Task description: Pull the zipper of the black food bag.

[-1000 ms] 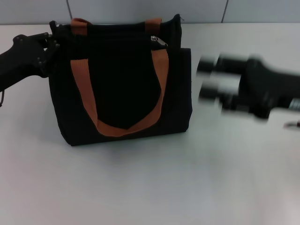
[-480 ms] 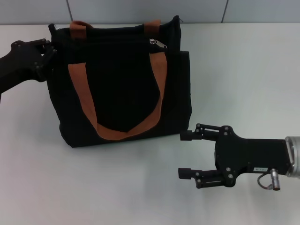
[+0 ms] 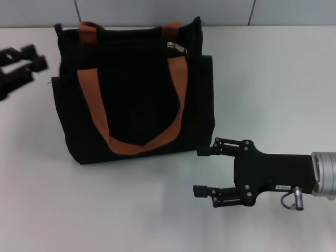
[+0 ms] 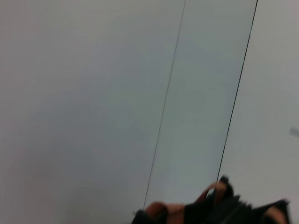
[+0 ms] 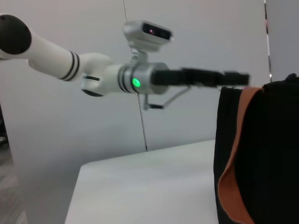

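— Where does the black food bag stand?

— Upright on the white table, left of centre in my head view. One orange-brown strap loops down its front face. The zipper, a small silver pull tab, sits on the top edge near the bag's right corner.

— Your right gripper?

— Low over the table, just off the bag's lower right corner. Fingers spread wide, holding nothing; the upper fingertip lies close to the bag's bottom edge, and I cannot tell if it touches.

— And the left gripper?

— Beside the bag's upper left corner, clear of the fabric. It is blurred, but its fingers look parted, nothing between them. My right wrist view shows that arm reaching level toward the bag's top edge. The left wrist view shows mostly wall, with a bit of bag and strap at the frame's edge.
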Tool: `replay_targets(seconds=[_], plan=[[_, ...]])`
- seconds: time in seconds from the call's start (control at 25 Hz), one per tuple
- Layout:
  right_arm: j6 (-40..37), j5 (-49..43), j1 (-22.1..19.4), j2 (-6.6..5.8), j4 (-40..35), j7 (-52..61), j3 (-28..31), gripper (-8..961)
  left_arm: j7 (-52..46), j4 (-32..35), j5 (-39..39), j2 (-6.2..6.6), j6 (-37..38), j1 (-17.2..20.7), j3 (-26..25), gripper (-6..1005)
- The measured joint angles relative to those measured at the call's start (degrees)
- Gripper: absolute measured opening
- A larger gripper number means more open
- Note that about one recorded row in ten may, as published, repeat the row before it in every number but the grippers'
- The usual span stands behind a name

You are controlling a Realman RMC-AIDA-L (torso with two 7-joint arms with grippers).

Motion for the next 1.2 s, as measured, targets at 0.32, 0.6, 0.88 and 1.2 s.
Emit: replay_targets(seconds=[0.32,0.6,0.88,1.2], plan=[[0.3,0.3,1.0,0.11,1.8,-1.5,0.6,825,9.1,-2.8,0.1,-1.91,16.2,1.4,-4.1,522],[0.9,0.3,1.1,0.15,2.9,-3.6,0.2,826,17.7,-5.5,6.5,-5.17,11.7,1.4,8.9,792],[1.5,0.0,2.7,0.15,5.7,-5.3,0.1,826,19.2,-5.8,13.8,-7.47,5.5,1.2,9.2,829],[1.7,0.0,3.1,0.15,6.3,-5.4,0.0,826,18.9,-5.9,14.7,-7.54,5.7,1.2,9.7,829]])
